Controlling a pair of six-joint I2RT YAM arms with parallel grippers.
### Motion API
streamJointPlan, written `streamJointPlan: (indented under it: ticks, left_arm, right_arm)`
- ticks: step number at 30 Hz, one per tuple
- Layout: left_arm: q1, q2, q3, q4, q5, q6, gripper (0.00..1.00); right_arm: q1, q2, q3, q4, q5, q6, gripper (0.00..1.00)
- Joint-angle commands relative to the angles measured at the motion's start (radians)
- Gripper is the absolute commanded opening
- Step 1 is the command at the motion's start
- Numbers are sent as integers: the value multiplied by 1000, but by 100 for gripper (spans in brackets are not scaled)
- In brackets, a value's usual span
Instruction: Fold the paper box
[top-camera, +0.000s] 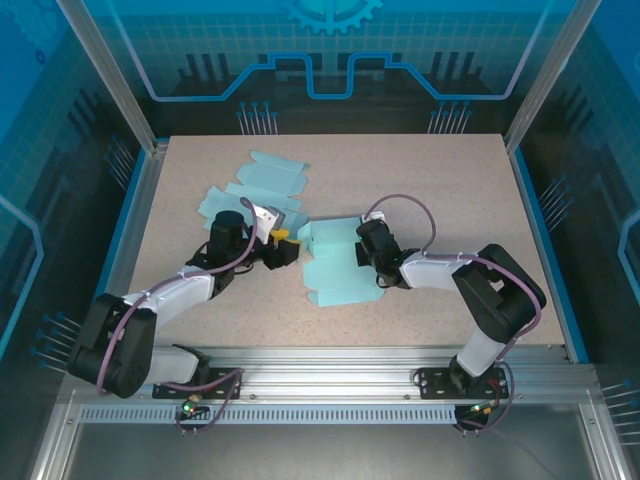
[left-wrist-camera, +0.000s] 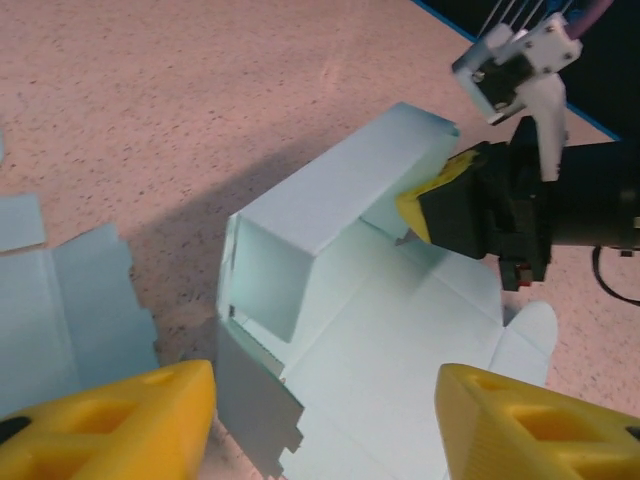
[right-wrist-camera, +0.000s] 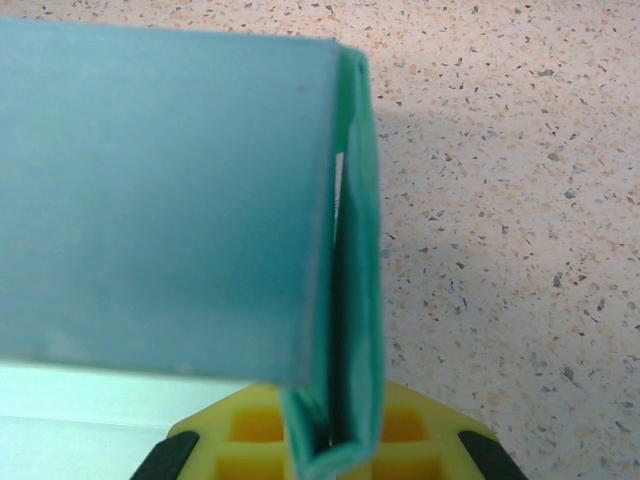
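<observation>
The light teal paper box lies partly folded in the middle of the table, one wall raised along its far side. My right gripper is shut on a doubled-over wall of the box; the folded edge sits pinched between its yellow fingers. That same grip shows in the left wrist view as a yellow fingertip on the wall's end. My left gripper is open just left of the box, its yellow fingers spread wide with the box's flat panel lying beyond them, untouched.
A second flat teal cardboard blank lies at the back left of the table, its edge close to my left gripper. Metal frame posts and blue rails border the speckled tabletop.
</observation>
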Motion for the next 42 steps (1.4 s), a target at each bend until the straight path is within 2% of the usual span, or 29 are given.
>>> streamJointPlan:
  ticks: [1,4,6,11,18,28,35,38,42]
  left_arm:
    - [4,-5,41,-54,-111,-96,59]
    - [4,-34,20,-41,-243,-187,52]
    - [4,-30,28,-85,-293,-206,50]
    - [-11,48,57,-139,-302,-205,49]
    - [-60,199,168,-208,-376,-168,50]
    - [-141,264,178,-114,-240,-65,51]
    - [-173,318,209,-128,-155,-16,56]
    - [-172,335,220,-129,-166,-12,56]
    - [-172,356,238,-109,-259,-32,54]
  right_arm:
    - [14,-1,5,11,1,-4,0]
    - [15,2,6,13,2,-2,0]
    - [15,5,7,13,2,-2,0]
    - [15,4,10,8,3,-7,0]
    - [14,0,20,7,2,-8,0]
    - [15,6,29,4,5,-13,0]
    - [13,8,27,4,10,-15,0]
    - [13,9,29,7,11,-15,0]
    - [13,13,31,11,4,-14,0]
